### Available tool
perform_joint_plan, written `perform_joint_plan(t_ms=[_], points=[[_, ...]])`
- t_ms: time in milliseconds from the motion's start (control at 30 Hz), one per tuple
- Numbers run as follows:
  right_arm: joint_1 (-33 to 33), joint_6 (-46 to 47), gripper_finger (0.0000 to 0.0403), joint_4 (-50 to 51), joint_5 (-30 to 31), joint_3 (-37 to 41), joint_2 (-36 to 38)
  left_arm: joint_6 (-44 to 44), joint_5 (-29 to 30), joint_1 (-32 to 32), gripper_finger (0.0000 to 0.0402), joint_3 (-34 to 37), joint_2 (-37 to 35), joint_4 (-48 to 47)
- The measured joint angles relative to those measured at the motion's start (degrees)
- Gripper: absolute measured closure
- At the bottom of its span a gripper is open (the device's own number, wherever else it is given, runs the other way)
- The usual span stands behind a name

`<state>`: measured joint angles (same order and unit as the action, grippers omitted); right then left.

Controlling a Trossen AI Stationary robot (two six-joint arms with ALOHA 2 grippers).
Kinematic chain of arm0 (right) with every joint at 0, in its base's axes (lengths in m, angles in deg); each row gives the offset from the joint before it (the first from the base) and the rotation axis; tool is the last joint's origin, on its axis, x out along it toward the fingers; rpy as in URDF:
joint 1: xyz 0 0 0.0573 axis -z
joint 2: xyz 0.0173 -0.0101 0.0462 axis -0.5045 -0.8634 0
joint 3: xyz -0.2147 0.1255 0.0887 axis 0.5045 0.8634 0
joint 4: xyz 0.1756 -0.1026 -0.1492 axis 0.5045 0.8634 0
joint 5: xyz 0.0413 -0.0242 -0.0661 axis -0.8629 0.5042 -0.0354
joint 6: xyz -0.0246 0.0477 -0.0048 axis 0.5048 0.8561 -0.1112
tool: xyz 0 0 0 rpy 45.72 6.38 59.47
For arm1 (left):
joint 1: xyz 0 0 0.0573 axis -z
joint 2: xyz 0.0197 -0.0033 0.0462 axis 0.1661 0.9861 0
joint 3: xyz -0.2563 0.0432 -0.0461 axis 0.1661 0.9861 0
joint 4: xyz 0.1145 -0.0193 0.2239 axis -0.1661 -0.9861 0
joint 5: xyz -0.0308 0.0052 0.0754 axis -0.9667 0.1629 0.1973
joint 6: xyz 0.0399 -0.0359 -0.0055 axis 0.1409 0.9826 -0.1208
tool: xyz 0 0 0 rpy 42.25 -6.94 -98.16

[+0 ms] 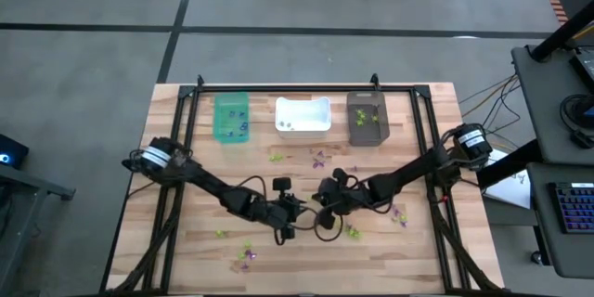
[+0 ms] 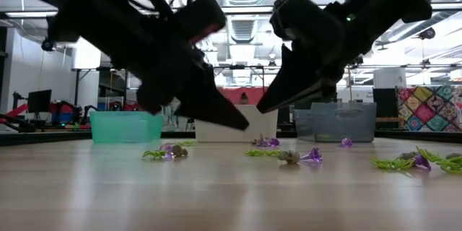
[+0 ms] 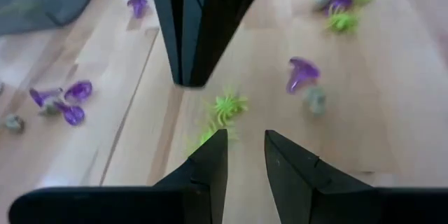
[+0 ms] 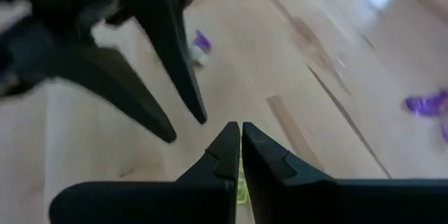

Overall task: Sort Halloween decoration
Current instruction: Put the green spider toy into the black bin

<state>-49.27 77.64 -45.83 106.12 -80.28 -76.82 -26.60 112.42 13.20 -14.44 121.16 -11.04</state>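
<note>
Left gripper [image 1: 285, 232]: we see it low over the middle of the table, its jaws a little apart with nothing between them; in the left wrist view a lime-green trinket [image 3: 227, 106] lies on the wood just past its fingertips [image 3: 213, 155].
Right gripper [image 1: 327, 212]: we find it just beside the left one, tips pointing toward each other; its jaws are pressed together, and we cannot tell whether anything is pinched there.
Near trinkets: we count a few purple and green pieces [image 1: 246, 256] on the front part of the table, left of centre, and a green one [image 1: 354, 232] just right of the grippers.
Middle trinkets: a purple piece [image 1: 320, 159] and a green piece [image 1: 276, 157] lie loose between the grippers and the bins.
Table [image 1: 195, 195]: light wooden planks inside a black frame.
Far row: we see a teal bin [image 1: 232, 119], a white bin [image 1: 303, 118] and a dark brown bin [image 1: 367, 118] side by side along the back edge, each holding a few small pieces.
</note>
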Motion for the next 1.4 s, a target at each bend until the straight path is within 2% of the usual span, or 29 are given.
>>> perform_joint_plan(t_ms=[200,567,800,1100,1400], points=[[0.5,5.5,0.0386,3.5,-0.5,0.0,0.0,1.4,0.0,-1.3,0.0323,0.0,2.2,0.3],[0.9,7.0,0.0301,3.1,-1.5,0.1,0.0,1.6,0.0,-2.6,0.0323,0.0,2.7,2.6],[0.9,8.2,0.027,2.9,-1.6,0.1,0.0,3.0,0.0,-3.6,0.0323,0.1,4.6,2.9],[1.5,11.2,0.0248,2.7,-1.8,0.1,-2.4,4.4,0.3,-3.5,0.0323,0.0,5.5,3.3],[2.8,9.6,0.0254,2.5,-1.9,0.1,-3.6,4.2,-0.3,-2.7,0.0323,0.1,3.6,2.3]])
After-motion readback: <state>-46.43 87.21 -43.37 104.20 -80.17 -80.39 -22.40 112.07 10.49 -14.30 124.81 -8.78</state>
